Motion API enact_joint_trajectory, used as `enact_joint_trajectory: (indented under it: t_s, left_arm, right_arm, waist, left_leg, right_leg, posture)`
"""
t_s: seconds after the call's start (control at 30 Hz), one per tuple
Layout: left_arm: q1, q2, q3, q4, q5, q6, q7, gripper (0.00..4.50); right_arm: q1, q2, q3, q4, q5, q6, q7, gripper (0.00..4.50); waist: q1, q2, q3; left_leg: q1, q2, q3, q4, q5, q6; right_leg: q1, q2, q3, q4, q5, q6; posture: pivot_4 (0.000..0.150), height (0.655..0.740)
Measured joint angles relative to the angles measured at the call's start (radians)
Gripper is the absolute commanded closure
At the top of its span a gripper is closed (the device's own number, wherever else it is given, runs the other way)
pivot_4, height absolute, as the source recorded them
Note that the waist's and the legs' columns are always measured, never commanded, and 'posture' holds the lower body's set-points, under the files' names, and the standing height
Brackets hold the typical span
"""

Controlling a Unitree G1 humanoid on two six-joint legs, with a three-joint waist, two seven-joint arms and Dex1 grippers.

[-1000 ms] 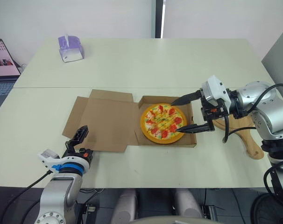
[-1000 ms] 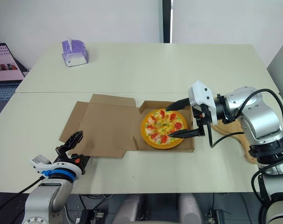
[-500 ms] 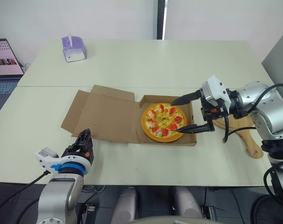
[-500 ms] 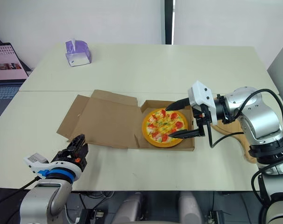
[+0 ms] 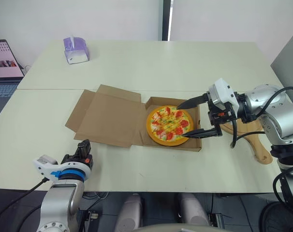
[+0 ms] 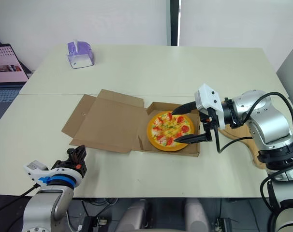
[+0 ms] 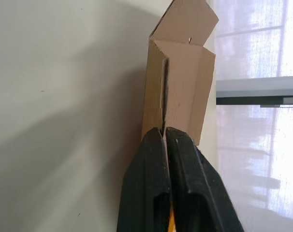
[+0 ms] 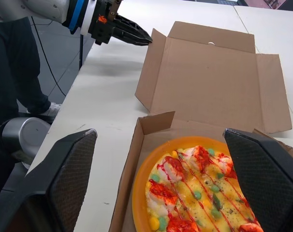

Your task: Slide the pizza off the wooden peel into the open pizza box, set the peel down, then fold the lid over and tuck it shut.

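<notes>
The pizza [image 5: 169, 125], orange-rimmed with red toppings, lies in the base of the open cardboard box [image 5: 197, 145]. The box lid [image 5: 110, 120] lies spread out to the left, its side flaps slightly raised. My right gripper [image 5: 186, 120] is open, one finger at the far right of the box and one along its near right corner, the pizza's right edge between them. The wooden peel [image 5: 256, 140] rests on the table under my right arm. My left gripper [image 5: 83, 146] is shut near the table's front edge, its tips at the edge of the lid, pointing at the lid's flap [image 7: 178, 92].
A purple tissue box [image 5: 75, 50] stands at the table's far left. A laptop [image 5: 4, 63] sits on a desk beyond the left edge. A seam runs across the table behind the box.
My left gripper has gone from open to shut. My right gripper has stayed open at the box. The camera has shifted slightly.
</notes>
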Motion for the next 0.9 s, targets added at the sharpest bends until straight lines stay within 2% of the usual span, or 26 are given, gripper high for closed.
enact_joint_trajectory:
  t_s: [0.17, 0.47, 0.6, 0.9]
  left_arm:
    - [-0.045, 0.002, 0.011, 0.015, 0.008, -0.003, 0.039, 1.97]
    - [-0.054, 0.004, 0.031, 0.075, -0.004, 0.004, 0.062, 1.97]
    - [0.053, -0.023, 0.020, 0.080, -0.015, 0.032, -0.006, 1.97]
    - [-0.096, 0.010, 0.049, 0.194, -0.030, 0.060, -0.003, 1.97]
  right_arm:
    - [0.000, 0.000, 0.000, 0.000, 0.000, 0.000, 0.001, 0.00]
    - [0.000, 0.001, 0.001, 0.000, 0.000, 0.000, 0.006, 0.00]
    - [0.000, -0.002, 0.001, 0.000, 0.000, 0.000, 0.006, 0.00]
    - [0.000, 0.000, 0.002, 0.000, -0.002, 0.000, 0.006, 0.00]
  waist:
    - [0.001, 0.000, 0.000]
    - [0.000, -0.001, 0.001]
    - [-0.003, -0.002, 0.001]
    - [0.001, -0.002, 0.001]
  left_leg:
    - [0.000, 0.000, 0.000, 0.000, 0.000, 0.000]
    - [0.000, 0.000, 0.000, 0.000, 0.000, 0.000]
    - [0.000, 0.000, 0.001, 0.000, 0.000, 0.000]
    - [0.000, 0.000, 0.000, 0.000, 0.000, 0.000]
  right_leg:
    - [0.000, 0.000, 0.000, 0.000, 0.000, 0.000]
    - [0.000, 0.000, 0.000, 0.000, 0.000, 0.000]
    - [0.000, 0.000, 0.000, 0.000, 0.000, 0.000]
    - [0.000, 0.000, -0.001, 0.000, 0.000, 0.000]
  posture:
    - [0.150, 0.7400]
    - [0.150, 0.7400]
    - [0.150, 0.7400]
    - [0.150, 0.7400]
